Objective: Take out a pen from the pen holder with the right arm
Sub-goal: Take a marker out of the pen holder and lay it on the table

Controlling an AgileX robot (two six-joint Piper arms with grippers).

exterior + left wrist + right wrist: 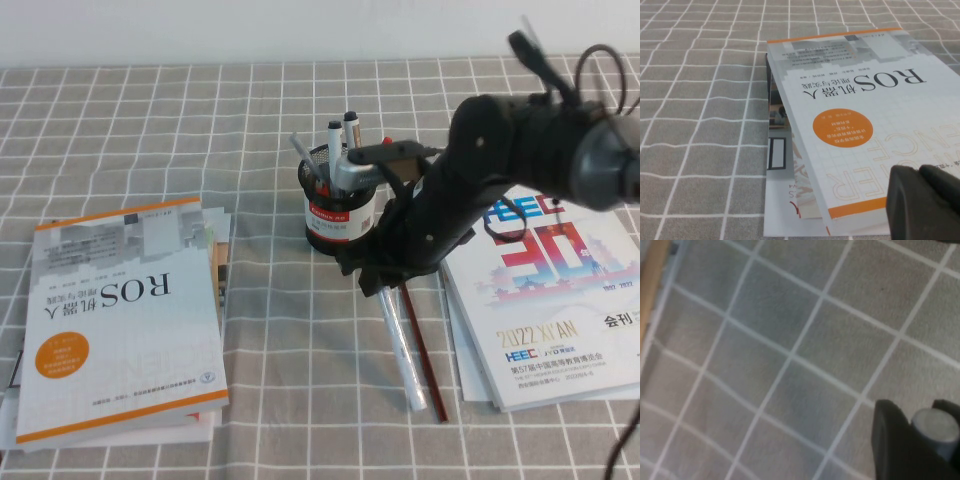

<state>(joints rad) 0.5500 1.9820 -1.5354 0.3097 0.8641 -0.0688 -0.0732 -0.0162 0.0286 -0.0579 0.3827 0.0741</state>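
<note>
Silvery-white cylindrical pen is seen outside the holder, gripped at its upper end by the right gripper and pointing toward the near edge of the table. Whether its far tip touches the grey checked tablecloth cannot be told. In the right wrist view, the pen's round grey end is clamped between the black fingers of the right gripper, which are set narrowly around it.

A thin dark red stick-like pen is seen just beside the held pen. The black mesh pen holder with a red and white label stands upright just beside the right gripper, and several more pens are held upright in it.

The left gripper is held above the near corner of a white book with orange bands, its fingers pressed together with nothing between them. A stack of white magazines is laid on the right of the table.
</note>
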